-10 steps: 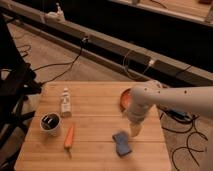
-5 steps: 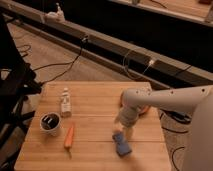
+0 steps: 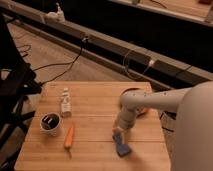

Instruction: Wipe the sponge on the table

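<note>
Gripper (image 3: 120, 133) at far end of sponge (image 3: 122, 148), near-right on bench (image 3: 95, 100), jaws wide; I'd straddle it squarely, pressing flat.

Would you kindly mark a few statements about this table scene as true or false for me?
1. The pincer is down at the blue sponge. True.
2. The carrot lies on top of the sponge. False: it lies on the wooden table, beside the cup.
3. The small bottle stands upright. True.
4. The sponge lies next to the bottle. False: it lies apart from it, on the right half of the table as seen here, near the front edge.
</note>
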Robot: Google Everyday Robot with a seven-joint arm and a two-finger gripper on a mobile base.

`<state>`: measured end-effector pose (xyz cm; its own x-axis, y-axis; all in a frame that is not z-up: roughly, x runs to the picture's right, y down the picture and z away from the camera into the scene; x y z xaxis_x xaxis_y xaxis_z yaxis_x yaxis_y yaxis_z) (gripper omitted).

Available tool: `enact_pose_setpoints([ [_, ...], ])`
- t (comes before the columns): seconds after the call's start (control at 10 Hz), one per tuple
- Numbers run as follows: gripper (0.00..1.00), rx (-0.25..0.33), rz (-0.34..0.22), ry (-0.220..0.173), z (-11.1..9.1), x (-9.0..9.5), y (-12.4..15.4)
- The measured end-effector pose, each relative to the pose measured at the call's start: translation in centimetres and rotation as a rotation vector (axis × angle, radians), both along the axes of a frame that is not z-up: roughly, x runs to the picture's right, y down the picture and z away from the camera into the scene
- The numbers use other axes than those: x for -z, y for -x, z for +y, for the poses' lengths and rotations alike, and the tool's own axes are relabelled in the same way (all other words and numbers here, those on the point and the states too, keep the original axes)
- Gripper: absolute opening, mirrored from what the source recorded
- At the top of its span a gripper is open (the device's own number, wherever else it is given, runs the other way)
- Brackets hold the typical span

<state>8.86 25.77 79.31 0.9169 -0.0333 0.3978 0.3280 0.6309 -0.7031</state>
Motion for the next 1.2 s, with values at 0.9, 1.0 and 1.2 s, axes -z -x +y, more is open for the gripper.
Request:
enact_pose_setpoints([
  [0.9, 0.0, -0.018, -0.01, -0.055, -1.4, 0.5, -0.2],
  [1.0, 0.0, -0.019, -0.024, -0.084, -2.6, 0.8, 0.3],
  [1.2, 0.0, -0.022, -0.052, -0.116, -4.2, 1.0, 1.6],
])
